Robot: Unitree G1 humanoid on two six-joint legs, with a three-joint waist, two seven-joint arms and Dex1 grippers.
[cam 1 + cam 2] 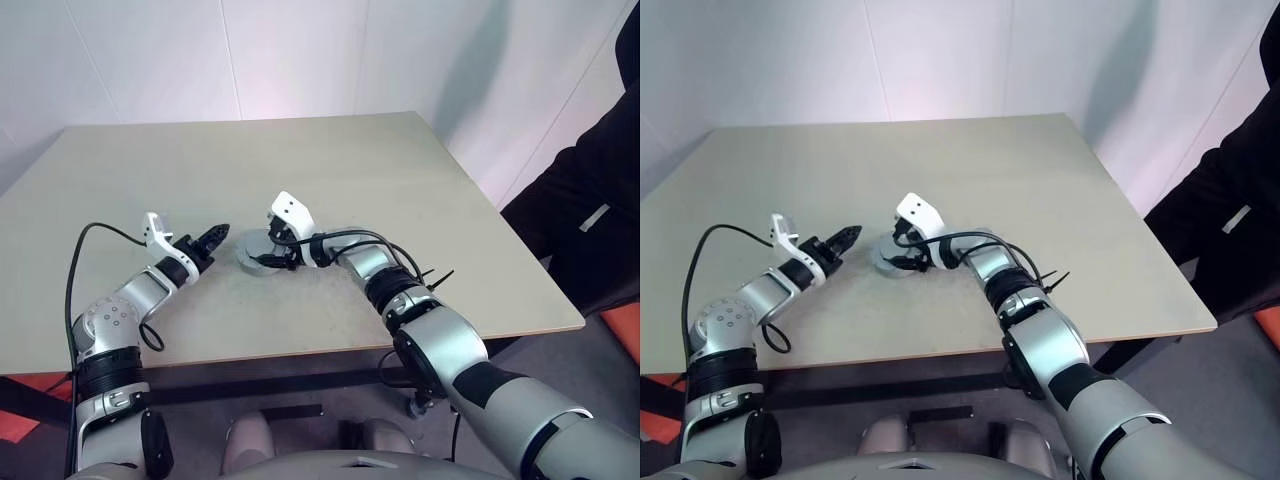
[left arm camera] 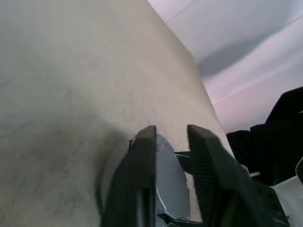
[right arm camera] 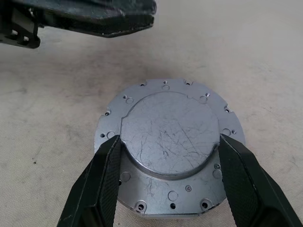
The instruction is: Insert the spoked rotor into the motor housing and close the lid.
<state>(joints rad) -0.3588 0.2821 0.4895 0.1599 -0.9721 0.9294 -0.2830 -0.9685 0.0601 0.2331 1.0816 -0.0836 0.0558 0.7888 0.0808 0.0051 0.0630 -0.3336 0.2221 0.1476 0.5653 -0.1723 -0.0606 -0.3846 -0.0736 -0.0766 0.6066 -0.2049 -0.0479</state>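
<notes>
Grey metal lid (image 3: 169,135) sits at frame centre on the table, the right gripper (image 3: 165,189) clasping its raised top (probably steadying it), while the left gripper (image 1: 215,238), fingers nearly together, hovers just left.

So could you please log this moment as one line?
lid: on table | right gripper: shut on lid | left gripper: beside, empty

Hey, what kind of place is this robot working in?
Probably a lab or test room: a bare beige table against plain white walls, one grey metal motor part on it, and a person standing by.
</notes>
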